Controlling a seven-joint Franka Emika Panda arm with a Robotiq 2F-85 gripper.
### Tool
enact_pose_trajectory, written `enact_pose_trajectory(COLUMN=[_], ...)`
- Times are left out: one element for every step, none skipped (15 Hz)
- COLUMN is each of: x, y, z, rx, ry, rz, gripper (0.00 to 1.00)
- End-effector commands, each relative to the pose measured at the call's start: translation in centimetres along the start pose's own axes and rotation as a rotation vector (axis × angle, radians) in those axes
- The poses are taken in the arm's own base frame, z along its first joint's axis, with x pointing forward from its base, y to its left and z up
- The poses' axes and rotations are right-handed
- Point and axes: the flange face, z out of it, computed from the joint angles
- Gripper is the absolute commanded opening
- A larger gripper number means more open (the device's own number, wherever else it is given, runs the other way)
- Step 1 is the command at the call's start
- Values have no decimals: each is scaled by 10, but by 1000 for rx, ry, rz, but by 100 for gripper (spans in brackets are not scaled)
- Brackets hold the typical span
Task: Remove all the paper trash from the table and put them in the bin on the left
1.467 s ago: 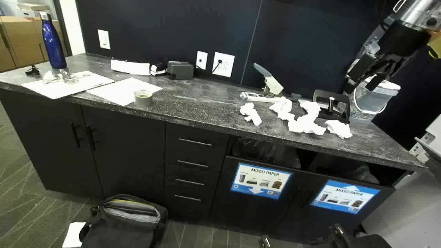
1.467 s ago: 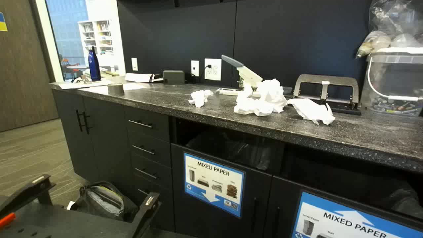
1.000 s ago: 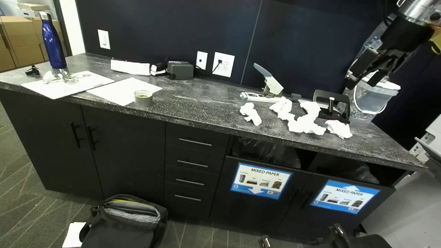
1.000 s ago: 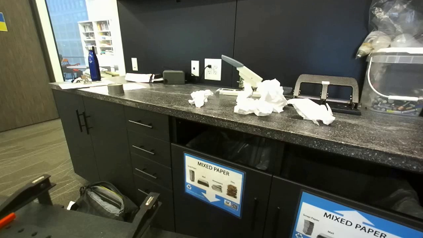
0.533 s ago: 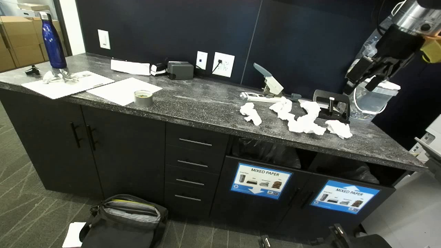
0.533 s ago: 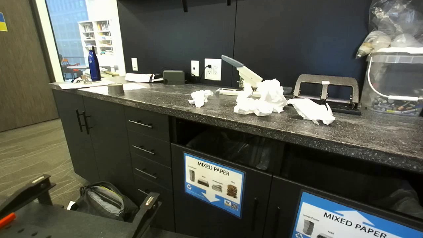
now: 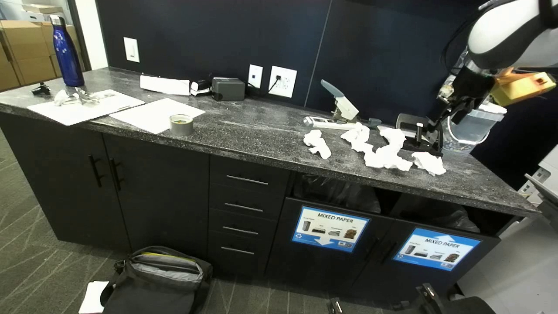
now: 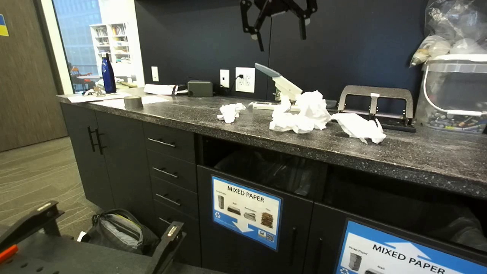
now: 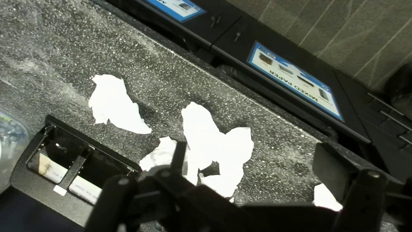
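Wrist view: your hand [image 9: 256,163] is hanging released over the bench [image 9: 64,48].

Its fingers [image 9: 333,170] are standing wide apart, and in an exterior view you are seeing them well above the paper trash [image 8: 314,110]. The crumpled white scraps are lying on the bench: several touching in a clump, one just beside it, another apart toward the blue bottle [image 8: 108,74]. Behind them a stapler [image 8: 287,86] and a hole punch [image 8: 374,103] are standing. Under the bench's edge, the bin [image 8: 243,255], left of two in both exterior views, is showing its blue-and-white label [image 8: 247,213].
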Motion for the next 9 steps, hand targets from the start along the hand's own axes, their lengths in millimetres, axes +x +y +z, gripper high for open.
enact_pose_trajectory(x=[35, 41, 46, 49, 52, 54, 55, 55, 55], y=[45, 58, 69, 83, 98, 111, 126, 139, 152], z=[45, 58, 70, 83, 95, 106, 118, 130, 141], rx=[-31, -30, -30, -27, -29, -27, -24, -12, 0], ry=[-24, -32, -40, -46, -55, -56, -61, -61, -59], rz=[-35, -38, -39, -42, -28, -35, -32, -38, -41], gripper=[100, 100, 100, 100, 100, 100, 100, 100, 100])
